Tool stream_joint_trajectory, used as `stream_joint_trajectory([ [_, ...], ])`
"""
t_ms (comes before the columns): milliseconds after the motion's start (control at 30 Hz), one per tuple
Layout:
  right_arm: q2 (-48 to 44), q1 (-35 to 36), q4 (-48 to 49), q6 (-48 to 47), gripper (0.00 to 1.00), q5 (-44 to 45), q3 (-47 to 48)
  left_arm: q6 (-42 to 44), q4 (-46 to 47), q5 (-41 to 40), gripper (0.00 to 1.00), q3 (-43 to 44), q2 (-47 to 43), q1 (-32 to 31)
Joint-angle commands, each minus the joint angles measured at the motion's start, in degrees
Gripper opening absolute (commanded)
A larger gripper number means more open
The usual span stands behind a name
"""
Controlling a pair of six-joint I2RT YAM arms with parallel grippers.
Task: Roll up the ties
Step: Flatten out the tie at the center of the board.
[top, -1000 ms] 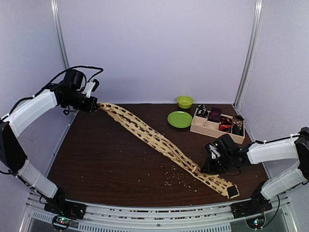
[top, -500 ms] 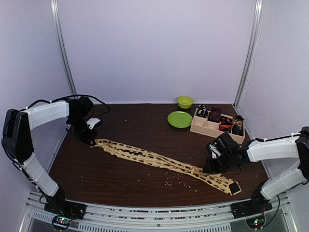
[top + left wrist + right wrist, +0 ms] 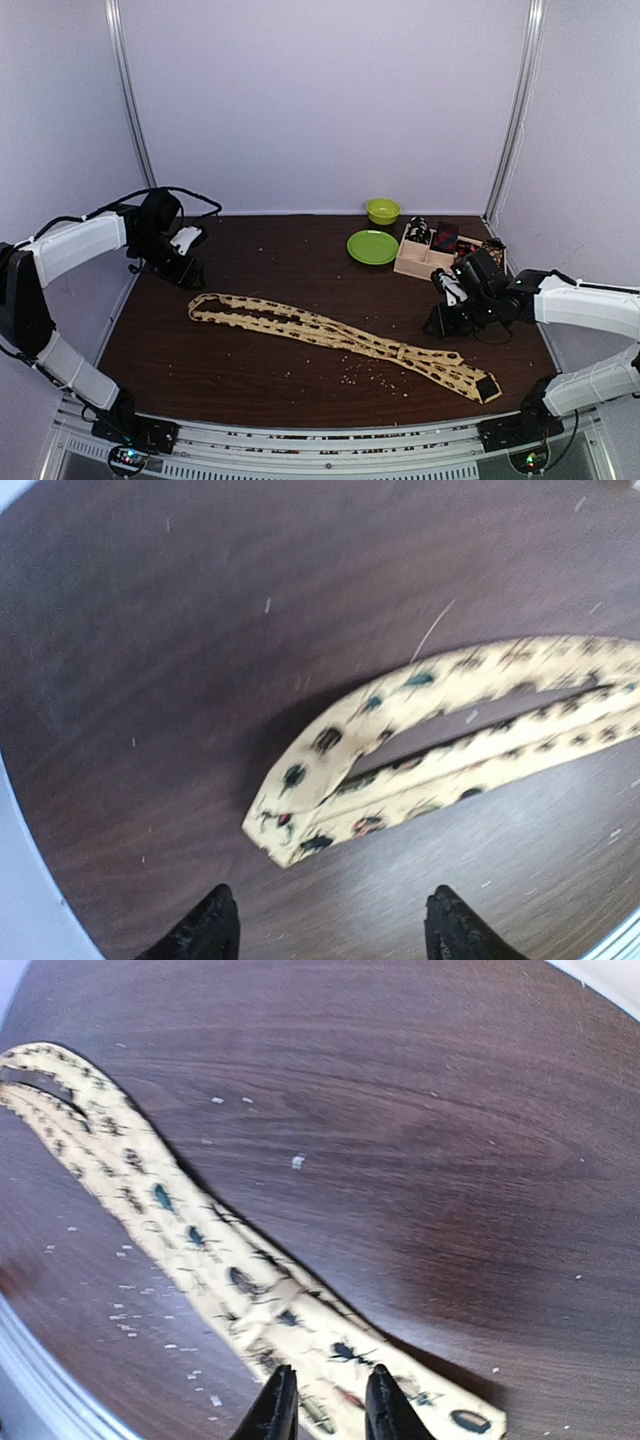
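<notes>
A long tan tie with dark spots (image 3: 330,335) lies flat on the brown table, running from the left middle to the front right. Its left end is folded back on itself (image 3: 300,820). My left gripper (image 3: 188,275) hovers just behind that folded end, open, with nothing between its fingers (image 3: 330,935). My right gripper (image 3: 437,325) hangs over the tie's right part (image 3: 200,1240), its jaws slightly open (image 3: 328,1410) and the fabric showing through the gap. Small rolled ties (image 3: 445,237) sit in the wooden tray.
The wooden compartment tray (image 3: 430,262) stands at the back right, close to my right arm. A green plate (image 3: 372,247) and a green bowl (image 3: 382,210) are left of it. Pale crumbs (image 3: 365,372) dot the table in front of the tie.
The left gripper brought the tie's end down to the table, let it go and drew back. The right gripper opened a little and lifted off the tie.
</notes>
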Motion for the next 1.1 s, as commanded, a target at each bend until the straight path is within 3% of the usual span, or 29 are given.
stream_joint_trajectory([
  [0, -3.32, 3.28, 0.32, 3.76, 0.25, -4.84, -0.82, -0.7, 9.7, 10.52, 0.68, -1.86, -5.38, 0.19],
  [67, -2.48, 5.8, 0.68, 6.18, 0.24, -4.97, -1.37, -1.61, 12.86, 12.15, 0.7, -3.36, -6.92, 0.15],
  [233, -0.16, 10.44, 3.9, 12.34, 0.21, -5.7, -6.73, -4.62, 19.65, 10.65, 0.97, -6.8, -11.11, 0.07],
  [400, 1.83, 10.84, 5.68, 14.41, 0.26, -5.1, -11.93, -8.4, 25.72, 4.92, 0.98, -8.94, -17.32, -0.1],
  [500, 2.6, 8.31, 4.94, 12.84, 0.28, -3.88, -12.48, -15.56, 30.84, -2.5, 0.98, -11.56, -21.01, -0.04],
  [600, 2.73, 2.34, 3.28, 9.86, 0.29, -2.74, -12.76, -19.67, 36.52, 1.88, 0.98, -14.28, -22.06, 0.28],
  [800, 3.32, -9.67, 0.17, 4.48, 0.31, -3.87, -11.53, -11.59, 28.08, 16.79, 0.98, -7.29, -13.76, -0.57],
  [900, 3.07, -15.07, 0.44, 3.84, 0.31, -6.34, -10.98, -7.21, 26.15, 15.66, 0.98, -7.31, -12.43, -4.02],
  [1000, 0.99, -16.56, 0.69, 2.31, 0.32, -8.29, -9.21, -1.77, 19.67, 9.36, 0.98, -5.02, -8.02, -9.57],
  [1067, -1.04, -16.37, 2.36, 1.5, 0.34, -11.71, -8.19, 1.16, 16.42, 6.84, 0.91, -3.91, -3.41, -12.04],
])
